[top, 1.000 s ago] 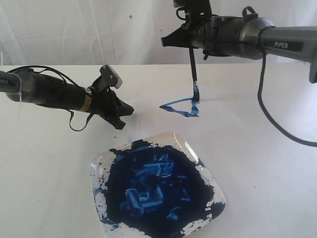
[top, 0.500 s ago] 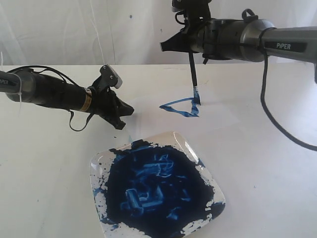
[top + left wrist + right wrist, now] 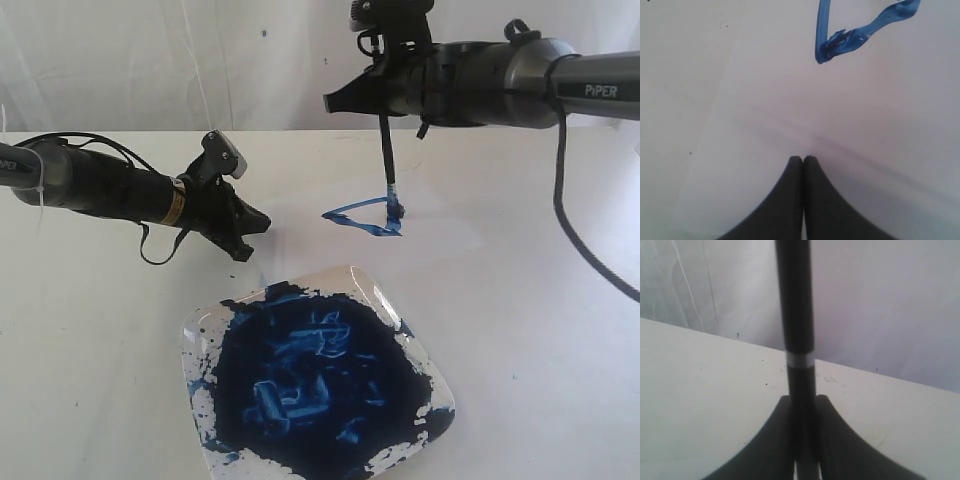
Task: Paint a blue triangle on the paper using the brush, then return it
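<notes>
The blue triangle [image 3: 366,216] is a small rough outline on the paper [image 3: 470,235] beyond the plate. One corner of the triangle [image 3: 850,37] also shows in the left wrist view. My right gripper [image 3: 384,108] hangs above it, shut on the black handle of the brush [image 3: 388,160]. The brush stands almost upright with its bristle tip at the triangle's right corner. In the right wrist view the brush [image 3: 796,315] rises between the shut fingers of the right gripper [image 3: 803,400]. My left gripper [image 3: 243,242] is shut and empty, its tips low on the paper [image 3: 850,115] near its left edge, left of the triangle; the left gripper [image 3: 803,158] shows closed tips.
A square white plate [image 3: 205,330] smeared with dark blue paint sits at the front, near the left gripper. A white backdrop stands behind the table. A black cable hangs from the right arm at the right edge.
The brush tip has come down onto the triangle's right corner, and the right arm has shifted slightly right. The left arm has stayed put.
</notes>
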You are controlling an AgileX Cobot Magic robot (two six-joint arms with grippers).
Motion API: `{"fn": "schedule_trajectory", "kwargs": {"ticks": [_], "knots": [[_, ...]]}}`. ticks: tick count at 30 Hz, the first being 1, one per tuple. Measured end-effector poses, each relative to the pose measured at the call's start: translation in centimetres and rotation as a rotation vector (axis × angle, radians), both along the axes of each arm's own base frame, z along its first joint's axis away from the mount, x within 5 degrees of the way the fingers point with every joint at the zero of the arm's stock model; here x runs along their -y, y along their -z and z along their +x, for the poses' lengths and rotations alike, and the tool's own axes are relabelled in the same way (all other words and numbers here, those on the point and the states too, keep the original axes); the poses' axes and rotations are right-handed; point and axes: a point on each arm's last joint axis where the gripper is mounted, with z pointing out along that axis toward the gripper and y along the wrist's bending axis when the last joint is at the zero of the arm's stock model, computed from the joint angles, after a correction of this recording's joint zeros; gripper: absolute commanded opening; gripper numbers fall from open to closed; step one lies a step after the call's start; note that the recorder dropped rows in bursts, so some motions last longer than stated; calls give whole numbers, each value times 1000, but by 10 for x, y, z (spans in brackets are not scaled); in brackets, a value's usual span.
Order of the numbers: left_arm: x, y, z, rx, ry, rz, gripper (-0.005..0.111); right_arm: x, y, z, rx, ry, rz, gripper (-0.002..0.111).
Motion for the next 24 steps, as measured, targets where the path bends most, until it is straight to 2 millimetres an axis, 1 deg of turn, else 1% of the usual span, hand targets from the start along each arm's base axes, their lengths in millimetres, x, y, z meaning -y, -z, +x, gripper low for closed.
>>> {"fn": "schedule_trajectory", "kwargs": {"ticks": [20,24], "knots": [[0,0,0,0,0,0,0,8,-4,-24,-49,-32,45,0],[0,0,0,0,0,0,0,9,-3,-26,-58,-31,53,0]]}}
